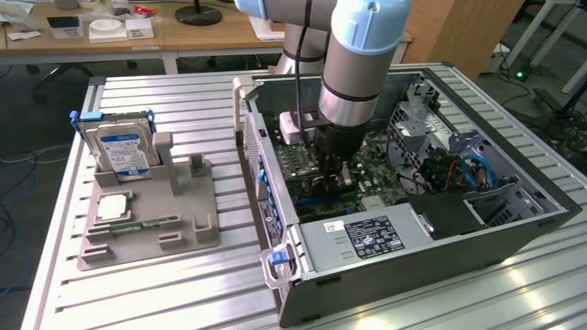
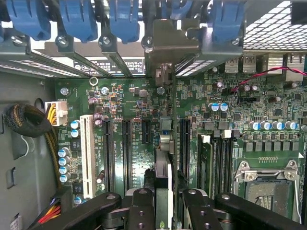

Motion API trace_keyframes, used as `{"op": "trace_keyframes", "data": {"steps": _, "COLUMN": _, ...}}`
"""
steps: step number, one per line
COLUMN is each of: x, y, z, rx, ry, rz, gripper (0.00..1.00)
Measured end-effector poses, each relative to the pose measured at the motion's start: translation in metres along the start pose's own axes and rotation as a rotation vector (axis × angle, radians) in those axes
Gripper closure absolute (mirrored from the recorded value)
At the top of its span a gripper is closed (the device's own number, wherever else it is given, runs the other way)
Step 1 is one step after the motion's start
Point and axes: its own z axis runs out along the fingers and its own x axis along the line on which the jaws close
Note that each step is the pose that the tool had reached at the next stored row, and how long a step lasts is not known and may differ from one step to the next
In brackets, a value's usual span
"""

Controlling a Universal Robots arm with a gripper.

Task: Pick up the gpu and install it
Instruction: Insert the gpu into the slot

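Gpu edge-on in claw

Ribbed silvery metal worktable in front, pale glare streaked along the slats near the exterior view's right. Behind it, a light wooden desk on white legs, strewn with small white boxes and a round black lamp base. Farther toward the exterior view's right, an orange-brown wooden cabinet. Dark grey floor beneath, cables trailing over it, and a small green light glowing low down near white metal legs.
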Motion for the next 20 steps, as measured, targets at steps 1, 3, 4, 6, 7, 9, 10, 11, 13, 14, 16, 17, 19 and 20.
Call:
{"op": "trace_keyframes", "data": {"steps": 1, "x": 0.0000, "y": 0.0000, "z": 0.0000, "rx": 0.0000, "ry": 0.0001, "rz": 0.000, "gripper": 0.73}}
{"op": "trace_keyframes", "data": {"steps": 3, "x": 0.0000, "y": 0.0000, "z": 0.0002, "rx": 0.0000, "ry": 0.0001, "rz": 0.000, "gripper": 0.73}}
{"op": "trace_keyframes", "data": {"steps": 4, "x": 0.0000, "y": 0.0000, "z": 0.0004, "rx": 0.0000, "ry": 0.0000, "rz": 0.000, "gripper": 0.73}}
{"op": "trace_keyframes", "data": {"steps": 6, "x": 0.0000, "y": 0.0000, "z": 0.0006, "rx": 0.0000, "ry": 0.0000, "rz": 0.000, "gripper": 0.73}}
{"op": "trace_keyframes", "data": {"steps": 7, "x": 0.0000, "y": 0.0000, "z": 0.0006, "rx": 0.0000, "ry": 0.0000, "rz": 0.000, "gripper": 0.73}}
{"op": "trace_keyframes", "data": {"steps": 9, "x": 0.0000, "y": 0.0000, "z": 0.0009, "rx": 0.0000, "ry": 0.0000, "rz": 0.000, "gripper": 0.73}}
{"op": "trace_keyframes", "data": {"steps": 10, "x": 0.0000, "y": 0.0001, "z": 0.0012, "rx": 0.0000, "ry": -0.0002, "rz": 0.000, "gripper": 0.73}}
{"op": "trace_keyframes", "data": {"steps": 11, "x": 0.0000, "y": 0.0001, "z": 0.0016, "rx": 0.0001, "ry": -0.0002, "rz": 0.000, "gripper": 0.73}}
{"op": "trace_keyframes", "data": {"steps": 13, "x": 0.0001, "y": 0.0001, "z": 0.0021, "rx": 0.0000, "ry": 0.0001, "rz": 0.000, "gripper": 0.73}}
{"op": "trace_keyframes", "data": {"steps": 14, "x": 0.0001, "y": 0.0001, "z": 0.0023, "rx": -0.0001, "ry": 0.0001, "rz": 0.000, "gripper": 0.73}}
{"op": "trace_keyframes", "data": {"steps": 16, "x": 0.0001, "y": 0.0001, "z": 0.0029, "rx": 0.0000, "ry": 0.0000, "rz": 0.000, "gripper": 0.73}}
{"op": "trace_keyframes", "data": {"steps": 17, "x": 0.0001, "y": 0.0001, "z": 0.0032, "rx": 0.0000, "ry": 0.0000, "rz": 0.000, "gripper": 0.73}}
{"op": "trace_keyframes", "data": {"steps": 19, "x": 0.0002, "y": 0.0002, "z": 0.0037, "rx": 0.0000, "ry": 0.0000, "rz": 0.000, "gripper": 0.73}}
{"op": "trace_keyframes", "data": {"steps": 20, "x": 0.0001, "y": 0.0002, "z": 0.0038, "rx": 0.0000, "ry": 0.0000, "rz": 0.000, "gripper": 0.73}}
